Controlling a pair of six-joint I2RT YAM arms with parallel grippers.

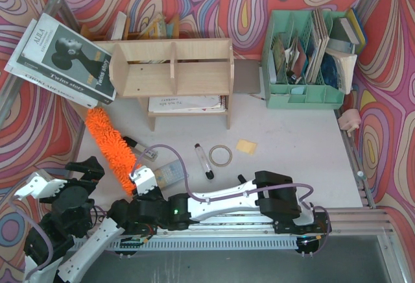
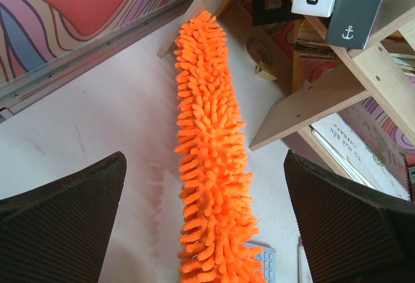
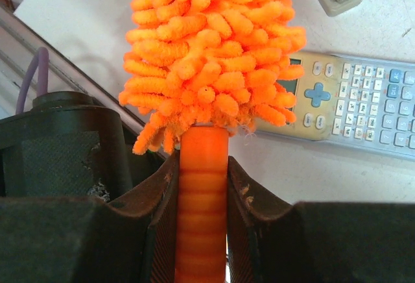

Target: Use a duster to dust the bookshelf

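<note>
The plywood bookshelf [image 1: 172,69] stands at the back middle of the table; its legs and boards show in the left wrist view [image 2: 311,101]. The orange duster [image 1: 110,143] is held slanted over the table in front of the shelf's left leg. My right gripper [image 1: 138,182] is shut on the duster's smooth orange handle [image 3: 202,198], just below the shaggy head [image 3: 214,56]. My left gripper [image 1: 84,169] is open and empty, near the duster's left side. In the left wrist view the head [image 2: 211,166] runs up between the open fingers [image 2: 65,211], farther on, untouched.
A calculator [image 1: 170,172] lies under the duster's near end and shows in the right wrist view [image 3: 350,108]. A marker pen [image 1: 203,161], tape ring [image 1: 220,155] and yellow note [image 1: 246,145] lie mid-table. The green file organiser [image 1: 305,56] stands back right. Books [image 1: 61,56] lean back left.
</note>
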